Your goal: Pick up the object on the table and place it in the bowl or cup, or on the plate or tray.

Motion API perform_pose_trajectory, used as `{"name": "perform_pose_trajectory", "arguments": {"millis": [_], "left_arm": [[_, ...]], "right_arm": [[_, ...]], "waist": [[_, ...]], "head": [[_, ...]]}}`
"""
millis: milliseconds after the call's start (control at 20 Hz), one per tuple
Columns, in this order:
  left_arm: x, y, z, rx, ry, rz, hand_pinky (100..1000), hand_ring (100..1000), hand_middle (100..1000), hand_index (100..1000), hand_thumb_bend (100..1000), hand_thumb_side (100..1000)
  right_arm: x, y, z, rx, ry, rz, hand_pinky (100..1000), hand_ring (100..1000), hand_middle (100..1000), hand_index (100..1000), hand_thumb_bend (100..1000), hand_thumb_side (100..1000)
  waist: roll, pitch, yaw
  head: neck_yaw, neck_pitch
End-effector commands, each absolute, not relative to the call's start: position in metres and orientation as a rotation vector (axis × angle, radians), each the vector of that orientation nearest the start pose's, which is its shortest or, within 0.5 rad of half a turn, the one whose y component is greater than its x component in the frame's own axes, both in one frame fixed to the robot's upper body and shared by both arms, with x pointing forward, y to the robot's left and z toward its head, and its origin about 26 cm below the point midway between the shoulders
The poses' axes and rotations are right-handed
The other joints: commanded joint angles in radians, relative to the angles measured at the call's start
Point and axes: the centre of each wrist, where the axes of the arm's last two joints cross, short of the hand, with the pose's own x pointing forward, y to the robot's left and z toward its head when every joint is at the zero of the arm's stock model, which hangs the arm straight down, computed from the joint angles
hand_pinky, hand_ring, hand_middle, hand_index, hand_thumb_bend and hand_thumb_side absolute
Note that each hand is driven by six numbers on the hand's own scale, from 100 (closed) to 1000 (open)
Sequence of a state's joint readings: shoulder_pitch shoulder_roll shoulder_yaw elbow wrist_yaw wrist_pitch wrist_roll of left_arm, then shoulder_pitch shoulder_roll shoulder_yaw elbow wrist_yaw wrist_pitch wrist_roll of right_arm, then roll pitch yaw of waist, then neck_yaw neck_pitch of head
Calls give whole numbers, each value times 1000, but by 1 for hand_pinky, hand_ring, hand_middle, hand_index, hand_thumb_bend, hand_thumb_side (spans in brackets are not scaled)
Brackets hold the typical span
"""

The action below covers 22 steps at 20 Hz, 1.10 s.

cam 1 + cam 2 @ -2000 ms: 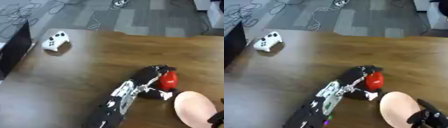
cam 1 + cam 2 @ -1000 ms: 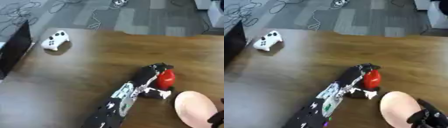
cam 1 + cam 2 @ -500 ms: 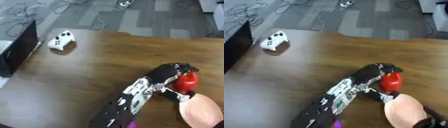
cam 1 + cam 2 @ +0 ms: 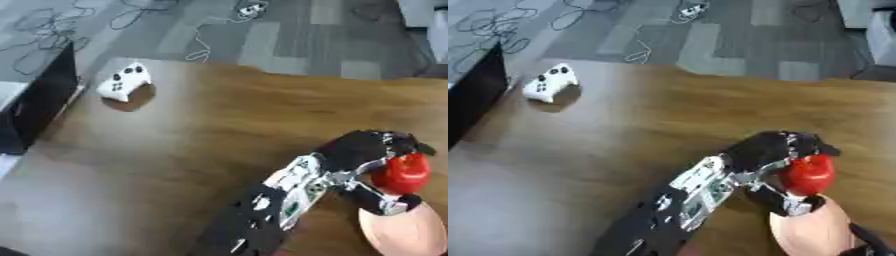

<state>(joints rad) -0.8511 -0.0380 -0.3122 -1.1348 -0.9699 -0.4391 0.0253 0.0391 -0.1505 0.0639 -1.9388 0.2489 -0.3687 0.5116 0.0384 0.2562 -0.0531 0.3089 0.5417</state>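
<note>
A round red object [image 4: 401,172] is held in my left hand [image 4: 363,152], whose dark fingers curl over its top while the thumb reaches under it. The left arm comes up from the bottom middle of the view. A pale pink plate [image 4: 811,232] lies at the lower right, and the red object is right at its far rim. I cannot tell whether it touches the plate. A dark part of my right hand [image 4: 866,242] shows at the bottom right corner beside the plate.
A white game controller [image 4: 122,82] lies on the wooden table [image 4: 219,125] at the far left. A black box-like thing [image 4: 35,100] stands along the left edge. Beyond the table's far edge, cables [image 4: 201,40] trail over the grey floor.
My left hand has carried the red object to the right, from beside the plate to its far rim. The view has also shifted slightly.
</note>
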Motion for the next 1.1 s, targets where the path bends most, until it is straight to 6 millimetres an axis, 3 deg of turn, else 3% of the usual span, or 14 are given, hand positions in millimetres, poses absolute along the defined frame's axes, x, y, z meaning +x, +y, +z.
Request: {"name": "perform_pose_trajectory", "arguments": {"millis": [50,950,1100], "left_arm": [[413,35,157,-489,2879,1819,228,402,483,639,100,110],[415,44,116,-477,2838,1905,262,432,510,655,100,146],[415,45,113,-475,2830,1909,276,448,523,673,100,205]], "right_arm": [[254,-252,82,-5,-2069,967,515,618,605,1000,100,645],[248,-258,88,-87,-2101,932,515,618,605,1000,100,584],[248,-258,89,-88,-2103,932,515,617,605,1000,100,584]], "waist": [[-4,-22,-5],[0,-11,-31],[1,-9,-32]], "head": [[13,-13],[8,-12],[8,-12]]}}
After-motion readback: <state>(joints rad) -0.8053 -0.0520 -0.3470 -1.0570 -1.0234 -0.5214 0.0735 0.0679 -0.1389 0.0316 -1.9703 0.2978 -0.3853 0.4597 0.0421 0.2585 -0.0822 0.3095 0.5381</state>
